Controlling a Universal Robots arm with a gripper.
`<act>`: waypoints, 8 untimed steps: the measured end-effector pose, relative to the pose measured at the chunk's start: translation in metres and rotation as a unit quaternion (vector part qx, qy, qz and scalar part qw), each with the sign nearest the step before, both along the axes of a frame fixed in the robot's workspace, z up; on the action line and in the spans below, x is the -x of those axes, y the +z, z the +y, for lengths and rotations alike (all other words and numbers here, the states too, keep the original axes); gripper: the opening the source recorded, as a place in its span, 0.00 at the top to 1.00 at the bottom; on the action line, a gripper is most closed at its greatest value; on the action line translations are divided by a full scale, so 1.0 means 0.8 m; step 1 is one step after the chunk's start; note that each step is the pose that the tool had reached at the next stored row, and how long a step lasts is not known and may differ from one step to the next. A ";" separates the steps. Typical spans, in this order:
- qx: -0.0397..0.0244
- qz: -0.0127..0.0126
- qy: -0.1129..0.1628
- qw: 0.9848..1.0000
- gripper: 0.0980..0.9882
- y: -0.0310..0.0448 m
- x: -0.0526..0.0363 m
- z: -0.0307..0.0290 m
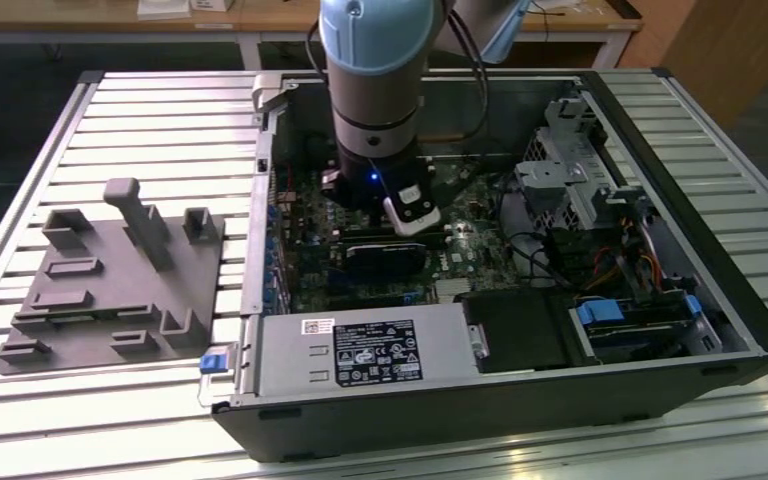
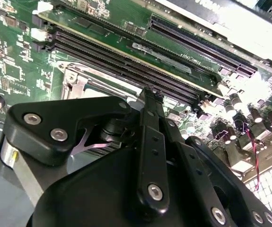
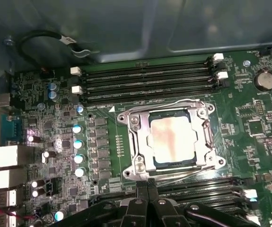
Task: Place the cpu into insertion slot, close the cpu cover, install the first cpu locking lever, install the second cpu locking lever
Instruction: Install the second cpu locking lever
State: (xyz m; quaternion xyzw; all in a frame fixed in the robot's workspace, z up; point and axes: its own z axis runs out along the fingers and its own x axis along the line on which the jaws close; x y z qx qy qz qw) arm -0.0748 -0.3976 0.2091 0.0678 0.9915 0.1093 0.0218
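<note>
In the first wrist view the cpu [image 3: 173,139] lies flat in the insertion slot [image 3: 206,112], its pale metal face showing through the square cut-out of the cpu cover [image 3: 143,142], which is down over it. One thin wire lever [image 3: 173,103] runs along the side by the memory slots, another [image 3: 188,174] along the side nearest me. My gripper [image 3: 147,185] is shut, fingertips together just off that near edge, nothing seen between them. In the second wrist view the gripper [image 2: 147,94] hovers over the socket's silver rim [image 2: 76,80].
The arm [image 1: 373,100] reaches down into an open computer case [image 1: 491,400] on a slatted table. Long black memory slots [image 3: 145,80] flank the socket. A black card [image 1: 384,255], a power supply [image 1: 357,355] and drive bays [image 1: 624,320] stand nearby. A grey fixture plate [image 1: 104,280] lies outside, at the exterior view's left.
</note>
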 end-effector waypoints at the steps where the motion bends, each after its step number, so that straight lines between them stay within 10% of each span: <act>1: -0.001 0.000 0.000 1.000 0.99 -0.0013 0.001 -0.0002; 8: -0.012 0.000 0.000 1.000 0.99 -0.0102 0.006 -0.0017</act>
